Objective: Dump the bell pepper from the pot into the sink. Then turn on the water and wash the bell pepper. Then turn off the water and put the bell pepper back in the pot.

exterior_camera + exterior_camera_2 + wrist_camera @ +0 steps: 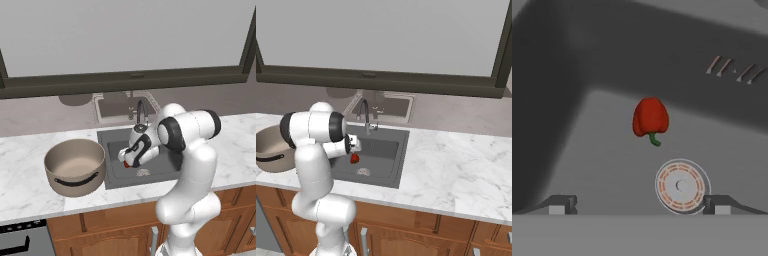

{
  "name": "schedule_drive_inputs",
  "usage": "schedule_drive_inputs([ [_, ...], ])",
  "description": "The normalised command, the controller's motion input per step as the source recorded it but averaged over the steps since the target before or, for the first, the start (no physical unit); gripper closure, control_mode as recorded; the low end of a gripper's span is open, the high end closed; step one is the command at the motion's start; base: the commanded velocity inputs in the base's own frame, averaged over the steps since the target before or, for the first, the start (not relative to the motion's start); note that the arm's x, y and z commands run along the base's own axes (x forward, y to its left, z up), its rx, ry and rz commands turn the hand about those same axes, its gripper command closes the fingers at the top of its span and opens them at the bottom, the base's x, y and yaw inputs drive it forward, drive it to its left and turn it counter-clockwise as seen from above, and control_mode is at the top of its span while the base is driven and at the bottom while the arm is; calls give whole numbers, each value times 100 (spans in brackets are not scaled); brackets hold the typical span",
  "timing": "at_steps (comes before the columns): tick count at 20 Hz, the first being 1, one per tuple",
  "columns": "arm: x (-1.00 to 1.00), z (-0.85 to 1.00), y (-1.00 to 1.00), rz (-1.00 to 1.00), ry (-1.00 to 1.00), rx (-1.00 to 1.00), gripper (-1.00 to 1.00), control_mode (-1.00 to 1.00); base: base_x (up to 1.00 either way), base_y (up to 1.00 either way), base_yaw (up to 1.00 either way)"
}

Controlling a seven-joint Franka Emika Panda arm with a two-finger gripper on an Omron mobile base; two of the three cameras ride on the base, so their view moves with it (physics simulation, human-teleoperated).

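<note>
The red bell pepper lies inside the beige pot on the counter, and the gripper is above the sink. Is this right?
Not quite. The bell pepper lies on the floor of the sink, near the drain, as the hand view shows. The pot looks empty. The gripper is above the sink.

White rounded arm links (192, 165), dark joint bands, dark tool (131, 159) fingertips.

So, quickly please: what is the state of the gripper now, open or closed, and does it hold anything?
Gripper: open and holding nothing; the bell pepper lies free on the sink floor ahead of it.
</note>
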Motion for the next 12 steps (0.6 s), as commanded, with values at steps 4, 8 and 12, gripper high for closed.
schedule_drive_inputs([
  [4,20,-27,0,0,0,0,-100,-100,0,0,0],
  [8,19,-25,0,0,0,0,-100,-100,0,0,0],
  [12,26,-25,0,0,0,0,-100,-100,0,0,0],
])
